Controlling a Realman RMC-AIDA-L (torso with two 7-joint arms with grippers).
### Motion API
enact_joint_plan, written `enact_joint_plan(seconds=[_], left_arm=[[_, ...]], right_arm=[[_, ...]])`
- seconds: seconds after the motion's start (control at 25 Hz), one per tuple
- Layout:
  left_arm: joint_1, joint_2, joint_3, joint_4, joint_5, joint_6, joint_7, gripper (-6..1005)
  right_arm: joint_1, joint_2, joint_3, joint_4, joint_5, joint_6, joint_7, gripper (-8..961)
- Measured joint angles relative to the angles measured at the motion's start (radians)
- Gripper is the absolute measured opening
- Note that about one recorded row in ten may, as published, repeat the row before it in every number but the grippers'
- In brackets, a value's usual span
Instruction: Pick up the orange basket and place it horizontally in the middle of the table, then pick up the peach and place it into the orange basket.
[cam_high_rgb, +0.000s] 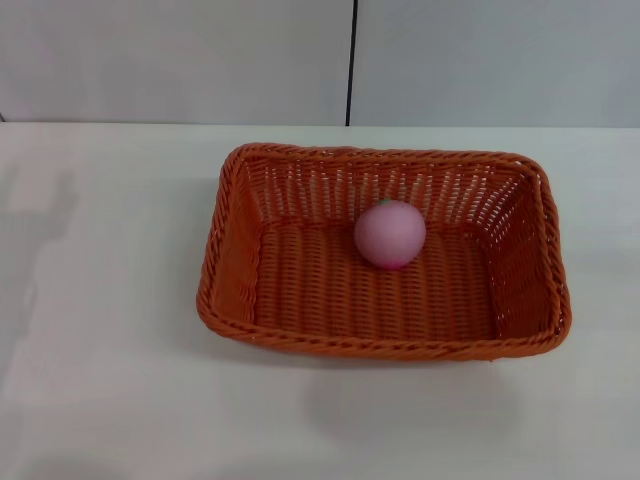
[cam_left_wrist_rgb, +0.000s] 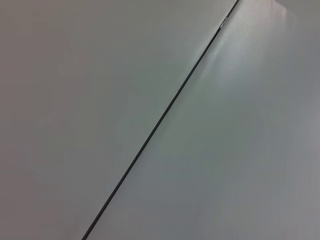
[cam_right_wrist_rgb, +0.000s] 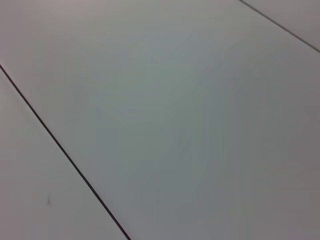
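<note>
Resting inside the orange basket (cam_high_rgb: 300, 270), the peach (cam_high_rgb: 390, 234) sits on the woven floor toward the middle of the far side, magenta patch low on its near side. That basket lies lengthwise across the table (cam_high_rgb: 100, 300), slightly right of centre. Neither gripper appears in any view; both wrist cameras show only pale panels crossed by dark seams.

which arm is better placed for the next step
Neither: the peach already lies inside the orange basket mid-table, long side across. No arm shows in the head view, so no grasp seems left.
</note>
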Motion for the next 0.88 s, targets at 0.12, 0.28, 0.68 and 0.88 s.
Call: enact_joint_plan(seconds=[0.12, 0.28, 0.68, 0.88], left_arm=[[0.0, 0.0, 0.0, 0.0, 0.0, -0.001, 0.0, 855], [-0.001, 0.0, 0.0, 0.0, 0.0, -0.001, -0.002, 837], [0.0, 0.0, 0.0, 0.0, 0.0, -0.01, -0.002, 791], [0.004, 0.0, 0.0, 0.0, 0.0, -0.012, -0.002, 769]], right_arm=[[0.001, 0.0, 0.0, 0.0, 0.0, 0.0, -0.001, 451], [-0.001, 0.0, 0.0, 0.0, 0.001, 0.001, -0.002, 451], [0.001, 0.0, 0.0, 0.005, 0.001, 0.017, -0.004, 451], [0.0, 0.0, 0.0, 0.008, 0.001, 0.018, -0.004, 451]])
